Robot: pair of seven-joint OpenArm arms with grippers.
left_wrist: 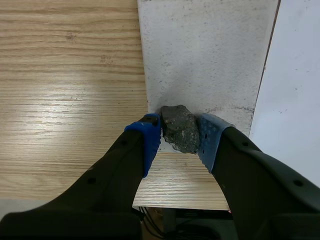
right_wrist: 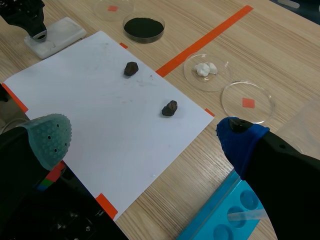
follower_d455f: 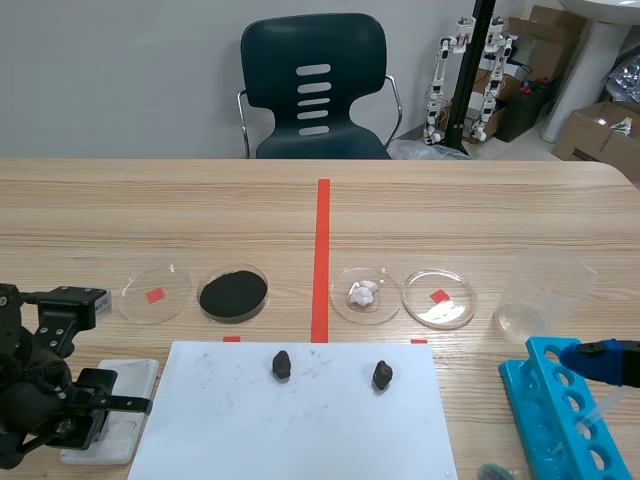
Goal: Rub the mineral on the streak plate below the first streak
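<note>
In the left wrist view my left gripper (left_wrist: 180,136) is shut on a dark grey mineral (left_wrist: 178,126). The mineral rests against the white streak plate (left_wrist: 205,55) near the plate's closest edge. A faint grey streak (left_wrist: 231,108) runs on the plate from the mineral toward the white paper (left_wrist: 297,75). In the scene view the left gripper (follower_d455f: 78,424) stands over the plate (follower_d455f: 130,400) at the table's front left. My right gripper (right_wrist: 145,145) is open and holds nothing; it hangs to the right of the paper, by the blue rack (follower_d455f: 560,420).
Two dark rocks (follower_d455f: 282,364) (follower_d455f: 382,375) lie on the paper (follower_d455f: 290,430). Behind it stand several petri dishes: one with a red mark (follower_d455f: 155,293), black powder (follower_d455f: 233,293), white bits (follower_d455f: 365,294), another red-marked one (follower_d455f: 438,298). A clear beaker (follower_d455f: 540,290) stands at the right.
</note>
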